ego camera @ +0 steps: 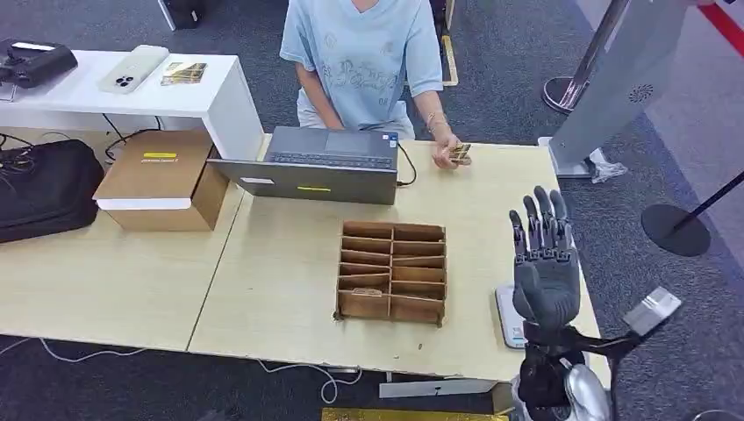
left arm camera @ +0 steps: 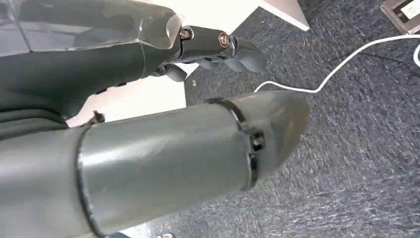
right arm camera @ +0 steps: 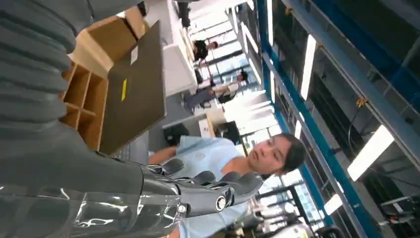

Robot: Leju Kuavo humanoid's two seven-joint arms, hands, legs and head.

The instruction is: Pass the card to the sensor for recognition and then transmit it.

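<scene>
The card (ego camera: 461, 153) is a small flat piece with a gold-and-dark patterned face, too small for its print to be read. A person's hand (ego camera: 447, 151) pinches it just above the far edge of the desk (ego camera: 281, 289), to the right of an open grey laptop (ego camera: 329, 162). The person sits behind the desk in a light blue shirt.

The robot's right hand (ego camera: 546, 263) stands raised over the right side of the desk, palm away from the person, its dark fingers (ego camera: 540, 215) straight and slightly apart, holding nothing. It is well apart from the card. Just beneath it, at the near right edge of the desk, lies a flat white-grey sensor pad (ego camera: 507, 316), partly hidden by the hand.

The left hand (left arm camera: 213, 47) hangs beside the desk above grey carpet, its fingers open with nothing in them; a white cable (left arm camera: 346, 62) runs across the floor beyond it.

A wooden divided tray (ego camera: 392, 272) sits in the middle of the desk, between the laptop and the near edge. A cardboard box (ego camera: 162, 180) lies to the left of the laptop, and a black bag (ego camera: 44, 189) lies further left.
</scene>
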